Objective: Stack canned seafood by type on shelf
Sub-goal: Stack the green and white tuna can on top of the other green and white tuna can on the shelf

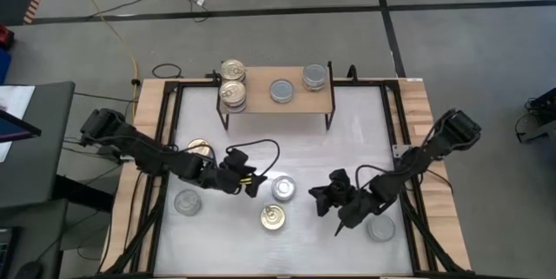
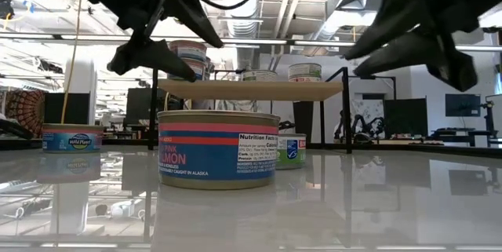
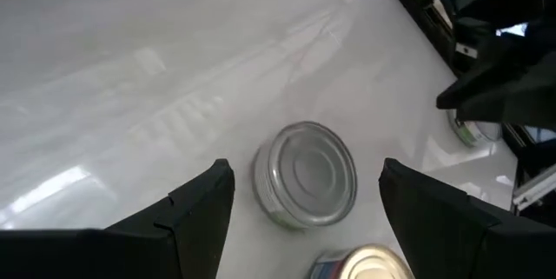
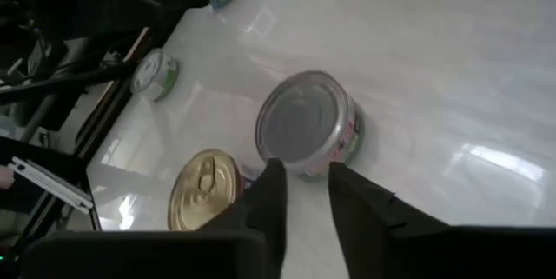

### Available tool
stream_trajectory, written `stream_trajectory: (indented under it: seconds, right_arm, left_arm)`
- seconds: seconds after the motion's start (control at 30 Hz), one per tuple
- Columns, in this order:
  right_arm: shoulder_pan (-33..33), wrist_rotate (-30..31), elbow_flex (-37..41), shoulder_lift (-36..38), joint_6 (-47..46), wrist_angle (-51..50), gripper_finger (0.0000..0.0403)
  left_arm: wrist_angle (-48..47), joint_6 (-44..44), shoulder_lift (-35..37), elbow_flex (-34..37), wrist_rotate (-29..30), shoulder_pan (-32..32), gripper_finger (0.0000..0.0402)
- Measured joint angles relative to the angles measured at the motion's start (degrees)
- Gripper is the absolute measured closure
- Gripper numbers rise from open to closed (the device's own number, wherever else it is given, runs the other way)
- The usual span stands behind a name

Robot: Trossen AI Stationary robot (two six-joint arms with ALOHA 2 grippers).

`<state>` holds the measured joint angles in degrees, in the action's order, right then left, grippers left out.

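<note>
A silver-lidded can is flanked on the table by the left claw, spread and empty. The right claw, slightly parted, grips nothing. At least five cans are seen on the shelf.

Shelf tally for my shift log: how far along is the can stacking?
Done: the shelf holds a gold-lid stack, another gold-lid tin and two silver-lid tins. In hand: nothing; the left gripper, open, hangs by a silver-lid tin, and the right gripper, empty, jaws slightly apart, is over the table. Left: that tin, the gold-lid can and three more tins on the table.
</note>
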<state>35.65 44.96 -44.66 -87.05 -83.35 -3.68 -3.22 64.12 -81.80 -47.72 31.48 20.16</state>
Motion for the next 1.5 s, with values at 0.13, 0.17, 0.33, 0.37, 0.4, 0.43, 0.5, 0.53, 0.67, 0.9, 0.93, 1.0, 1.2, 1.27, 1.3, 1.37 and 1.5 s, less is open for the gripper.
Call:
stream_trajectory:
  seconds: [0.13,0.17,0.33,0.37,0.4,0.43,0.5,0.53,0.67,0.9,0.93,1.0,1.2,1.27,1.3,1.37,1.5]
  right_arm:
    - [-1.9,-0.8,0.0,0.0,2.8,1.9,0.0241]
    - [-2.3,-1.1,0.0,0.0,3.3,2.1,0.0226]
    - [-4.1,-1.6,0.0,0.0,6.7,5.1,0.0161]
    - [-4.4,-1.7,0.0,0.0,6.7,5.5,0.0154]
    - [-4.7,-1.7,0.0,-0.2,6.8,6.1,0.015]
    - [-4.8,-1.7,0.0,-0.3,6.8,6.5,0.0147]
    - [-5.2,-2.2,0.0,-0.6,6.9,6.2,0.0146]
    - [-5.6,-3.1,0.0,-1.2,6.8,6.9,0.0147]
    - [-6.2,-4.5,-0.4,-4.7,1.8,10.1,0.0148]
    - [-6.2,-4.5,-2.2,-10.2,-1.8,12.0,0.0149]
    - [-6.3,-4.5,-2.2,-10.4,-2.4,12.1,0.0149]
    - [-6.8,-4.6,-2.2,-11.0,-3.8,11.2,0.0149]
    - [-8.3,-6.0,-2.3,-13.7,-5.8,12.3,0.0149]
    - [-8.9,-6.8,-2.7,-14.4,-5.8,12.3,0.0149]
    - [-9.0,-7.3,-3.1,-14.7,-5.8,12.2,0.0149]
    - [-9.3,-7.9,-3.8,-15.2,-5.7,12.5,0.0149]
    - [-10.1,-9.8,-4.5,-15.4,-4.1,12.2,0.0149]
  left_arm:
    - [-0.4,0.2,0.0,0.0,-0.1,-1.0,0.0127]
    - [-0.3,0.2,0.0,0.0,-0.1,-1.2,0.0127]
    - [1.0,2.1,-1.8,0.0,-1.3,-1.5,0.0127]
    - [1.3,2.7,-2.8,0.0,-1.3,-1.4,0.0127]
    - [2.3,3.4,-4.0,0.0,-1.4,-1.3,0.0127]
    - [4.0,4.0,-5.5,0.0,-1.3,-1.2,0.0127]
    - [6.4,5.2,-8.2,0.0,-1.5,-0.9,0.0127]
    - [7.6,5.6,-9.6,0.0,-1.7,-0.9,0.0127]
    - [9.8,7.0,-12.4,0.0,-3.3,-1.1,0.0127]
    - [10.3,7.1,-13.9,0.0,-5.1,-1.4,0.0127]
    - [10.3,7.0,-13.9,0.0,-5.2,-1.4,0.0127]
    - [10.1,6.0,-13.9,0.0,-5.3,-1.5,0.0127]
    - [9.7,3.8,-14.2,0.0,-5.3,-1.8,0.0127]
    - [10.2,3.8,-14.9,0.0,-5.3,-2.0,0.0127]
    - [10.1,3.8,-15.1,0.0,-5.3,-2.0,0.0127]
    - [11.3,4.0,-16.5,0.0,-6.0,-2.4,0.0127]
    - [12.1,6.0,-18.9,0.0,-9.4,-3.0,0.0127]
